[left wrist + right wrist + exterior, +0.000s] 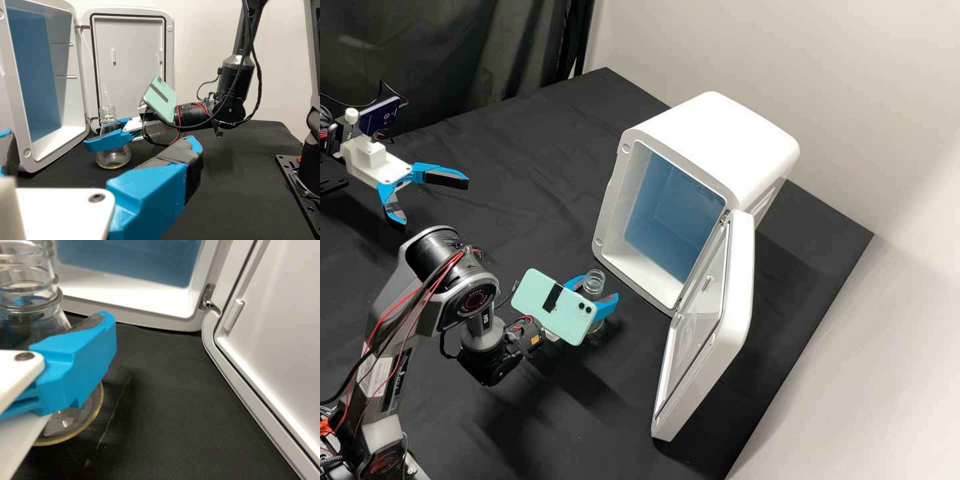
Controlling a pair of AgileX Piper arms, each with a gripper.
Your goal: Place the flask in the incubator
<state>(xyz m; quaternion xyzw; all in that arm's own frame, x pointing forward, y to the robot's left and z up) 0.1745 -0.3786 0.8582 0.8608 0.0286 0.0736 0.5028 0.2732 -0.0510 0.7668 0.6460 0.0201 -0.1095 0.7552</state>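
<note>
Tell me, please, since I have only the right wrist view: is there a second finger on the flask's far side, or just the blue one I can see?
Observer: Yes. In the high view the right end effector has a blue finger on each side of the flask, below its neck.
Operator: Thank you. Is the flask's mouth capped?
Observer: No, the high view shows the mouth open, with no cap on it.
Operator: And where is the other arm?
Observer: The left end effector hangs open above the bench, off to the side of the flask away from the incubator.
</note>
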